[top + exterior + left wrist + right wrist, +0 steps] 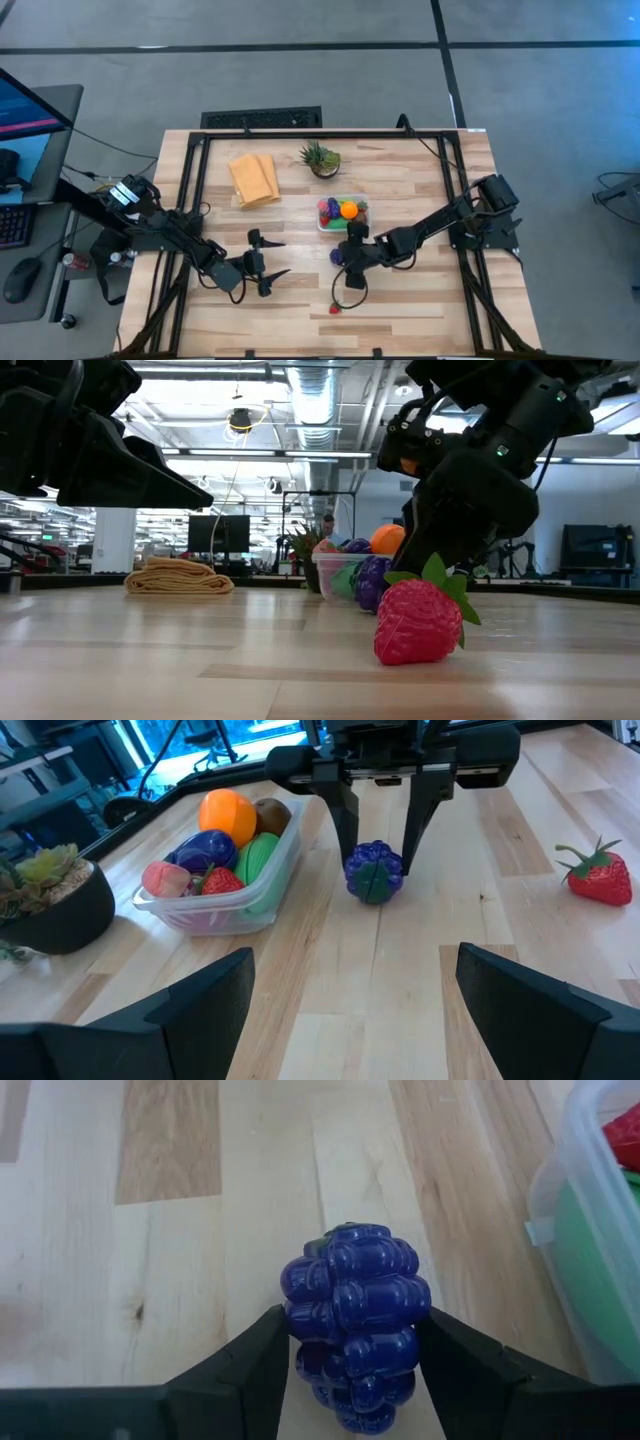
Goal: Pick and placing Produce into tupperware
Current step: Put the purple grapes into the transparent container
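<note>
1. The worktop (420,290) has bare wood around much of the right arm; the left pincer (268,263) waits well apart, its fingers wide apart.
2. The tupperware (262,898), already heaped with produce, sits just beside the grasp, so little room remains inside.
3. The right pincer (378,838) straddles the purple grape bunch (355,1320), fingers touching both sides; the grasp seems underway, with a lift over the rim next.
4. A strawberry (600,878) lies near the front edge.

Bright overhead light; soft shadows
</note>
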